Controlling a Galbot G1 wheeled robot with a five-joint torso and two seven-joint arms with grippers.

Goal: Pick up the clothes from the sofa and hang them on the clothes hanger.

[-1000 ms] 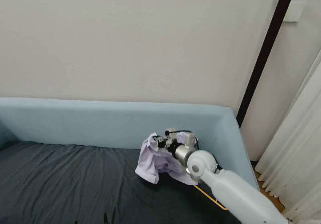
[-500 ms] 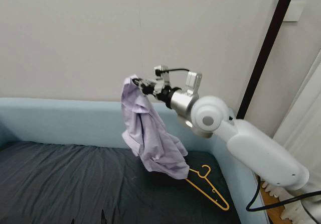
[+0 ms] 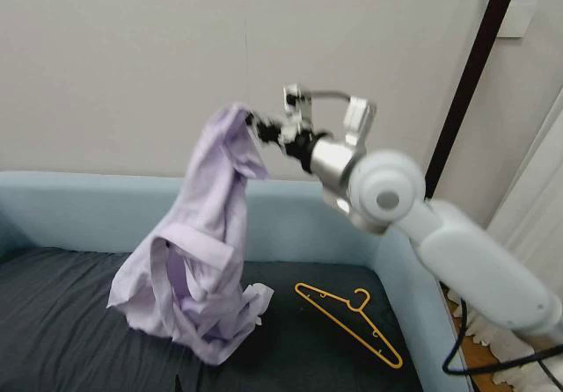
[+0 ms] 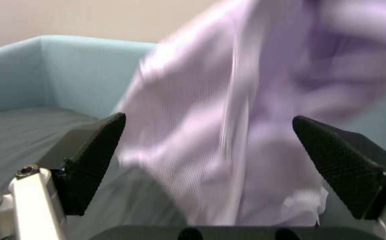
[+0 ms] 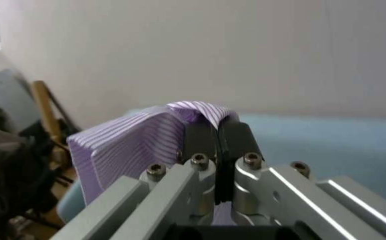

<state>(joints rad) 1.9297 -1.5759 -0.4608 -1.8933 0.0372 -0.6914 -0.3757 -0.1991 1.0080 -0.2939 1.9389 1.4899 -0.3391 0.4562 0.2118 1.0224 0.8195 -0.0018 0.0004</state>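
One lilac pin-striped cotton shirt, one orange wire-thin plastic hanger and one pale-blue upholstered sofa make up the scene, with two grippers at work around them.

At the end of a white arm reaching up from the right, the right gripper is raised in front of the pale wall, above the line of the sofa's backrest. Its two black fingers are pressed together on a fold of the shirt, and the right wrist view shows the striped cloth pinched tight between them and draped over their tips. From that grip the shirt hangs down long and loose. Its lower folds bunch at the sofa's dark grey seat cushion, though contact there is hard to judge.

Seen from its own wrist camera, the left gripper has its two black ribbed fingers spread wide and holds nothing. The shirt hangs blurred beyond them.

Lying flat on the seat cushion, the hanger is to the right of the shirt's hem and apart from it. One slanted black metal pole rises behind the right arm, and one white curtain hangs at the right edge.
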